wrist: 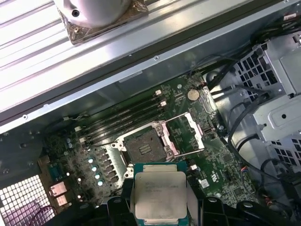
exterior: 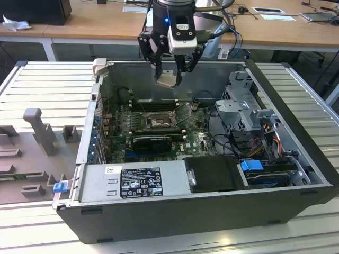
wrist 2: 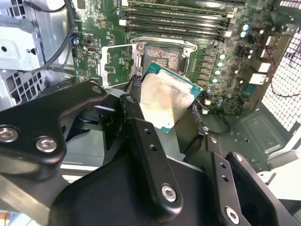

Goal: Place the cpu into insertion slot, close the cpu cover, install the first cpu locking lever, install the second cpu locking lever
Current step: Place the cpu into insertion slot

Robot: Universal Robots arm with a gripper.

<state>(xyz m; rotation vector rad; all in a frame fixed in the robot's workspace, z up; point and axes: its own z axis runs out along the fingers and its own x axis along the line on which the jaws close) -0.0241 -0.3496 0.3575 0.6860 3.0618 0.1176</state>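
While gripper (exterior: 169, 78) hangs above case (exterior: 212, 71) back edge in exterior view, clamped on cpu (exterior: 166, 81), insertion slot (exterior: 158, 122) sits mid-case. Second wrist view: cpu looks skewed to slot, I'd square it up. First wrist view: cpu cover (wrist: 195, 134) flipped open, slot bare.

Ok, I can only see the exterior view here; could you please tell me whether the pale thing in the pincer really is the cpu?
Observer: Yes. In both wrist views the pincer is shut on the cpu, with its silvery face showing.
Operator: Thank you. Is the insertion slot free?
Observer: It is. In both wrist views the insertion slot has no chip in it.
Operator: And how does the cpu cover stand?
Observer: In the first wrist view the cpu cover stands open beside the slot, not over it.
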